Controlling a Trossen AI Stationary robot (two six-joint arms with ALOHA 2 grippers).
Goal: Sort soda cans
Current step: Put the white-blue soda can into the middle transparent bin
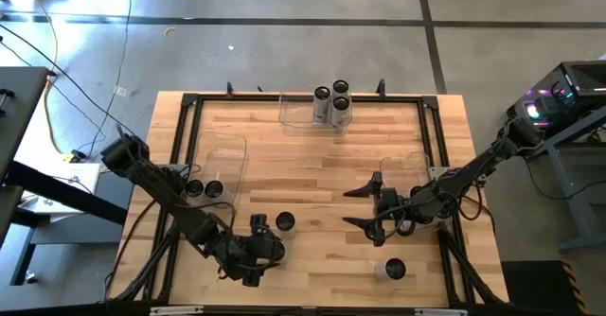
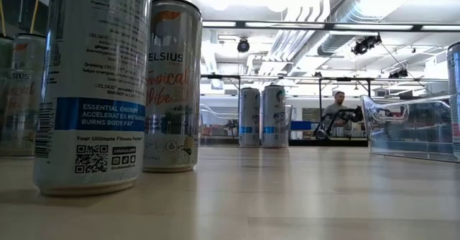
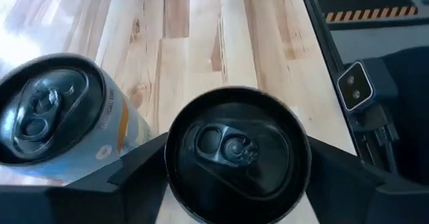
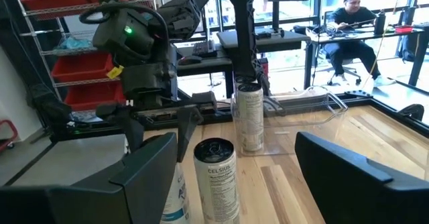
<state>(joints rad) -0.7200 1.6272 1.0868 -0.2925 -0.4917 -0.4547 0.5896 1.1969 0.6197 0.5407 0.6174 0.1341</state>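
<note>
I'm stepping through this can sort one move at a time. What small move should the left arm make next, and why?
Probably close the left gripper on the soda can. In the left wrist view the can sits squarely between its jaws, which flank it on both sides but do not clearly press it yet. A second can stands close beside, so closing before lifting looks safest. The right gripper waits open.

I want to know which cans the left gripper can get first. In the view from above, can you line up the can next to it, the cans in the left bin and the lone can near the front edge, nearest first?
From the left gripper:
1. Can beside it, just right.
2. Left-bin cans, to its left.
3. Lone can, front right.
</note>
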